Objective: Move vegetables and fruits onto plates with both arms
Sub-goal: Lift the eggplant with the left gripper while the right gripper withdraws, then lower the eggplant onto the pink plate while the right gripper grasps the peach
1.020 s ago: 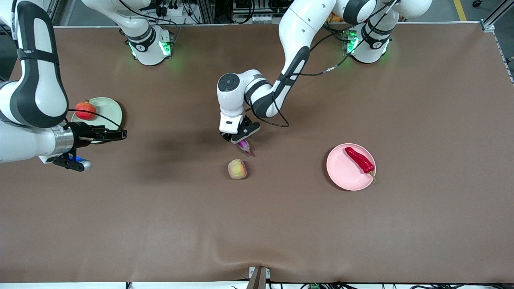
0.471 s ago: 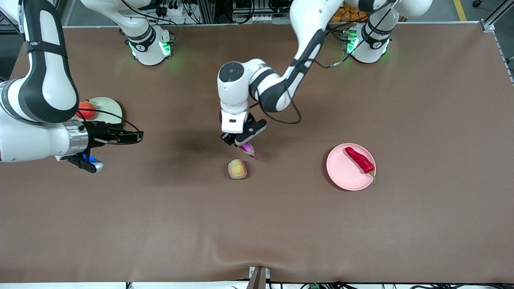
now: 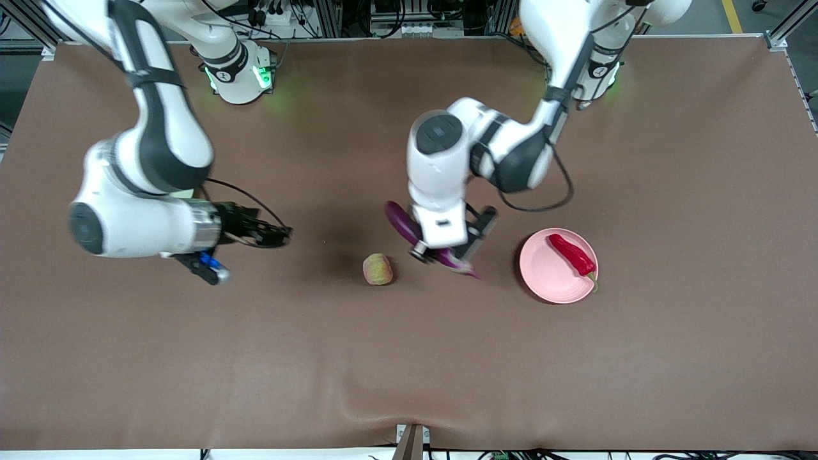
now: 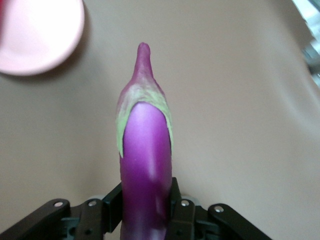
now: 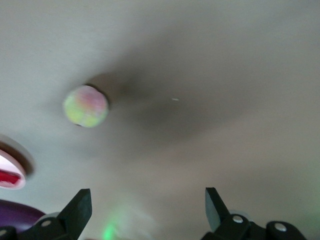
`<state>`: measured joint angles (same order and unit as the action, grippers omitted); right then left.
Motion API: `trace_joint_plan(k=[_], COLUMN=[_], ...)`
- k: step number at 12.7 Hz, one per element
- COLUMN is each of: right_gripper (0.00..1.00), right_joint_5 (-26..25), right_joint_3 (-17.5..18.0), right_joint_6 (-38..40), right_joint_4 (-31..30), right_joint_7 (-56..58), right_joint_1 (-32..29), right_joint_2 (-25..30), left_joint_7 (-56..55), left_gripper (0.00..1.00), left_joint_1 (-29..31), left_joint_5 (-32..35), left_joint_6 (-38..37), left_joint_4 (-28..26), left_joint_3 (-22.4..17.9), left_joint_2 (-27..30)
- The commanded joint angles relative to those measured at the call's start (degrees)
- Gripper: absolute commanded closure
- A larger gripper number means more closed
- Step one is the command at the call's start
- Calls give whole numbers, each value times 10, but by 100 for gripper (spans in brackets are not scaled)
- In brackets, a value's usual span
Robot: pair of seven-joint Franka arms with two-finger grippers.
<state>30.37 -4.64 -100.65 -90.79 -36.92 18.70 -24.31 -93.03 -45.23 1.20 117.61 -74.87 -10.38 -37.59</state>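
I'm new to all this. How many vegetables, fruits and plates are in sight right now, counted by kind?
Vegetables: 2 (purple eggplant, red chili pepper)
Fruits: 1 (yellow-pink peach)
Plates: 2 (pink plate, pale green plate)
Total: 5
The right arm covers part of the table, so anything else under it is not counted.

Two white arms, black joint bands, black cables, green base lights, black grippers with silver screws.

Brown-covered table (image 3: 671,358), aluminium frame (image 3: 785,29)
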Motion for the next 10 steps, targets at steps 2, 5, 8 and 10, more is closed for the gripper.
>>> trace_joint_plan(k=[2,5,8,10], right_gripper=[0,0,0,0], right_joint_5=[24,19,18,19], right_joint_3=[-6,-6,-6,-6], right_joint_6=[-155,-259,-337,-343], right_joint_4=[13,14,12,14], right_joint_7=[-77,-145,-181,-192], right_joint_1=[80,149,177,177], right_joint_2=[-72,-119,-150,-160], left_joint_7=[138,250,284,283], left_gripper=[95,95,95,95], left_joint_1=[98,150,177,174], left_joint_5=[7,11,14,26], left_joint_6=[-55,-67,-63,-42], left_joint_4=[-22,-61,-94,-127], left_joint_3=[10,9,8,8], left_joint_2=[3,1,-7,-3])
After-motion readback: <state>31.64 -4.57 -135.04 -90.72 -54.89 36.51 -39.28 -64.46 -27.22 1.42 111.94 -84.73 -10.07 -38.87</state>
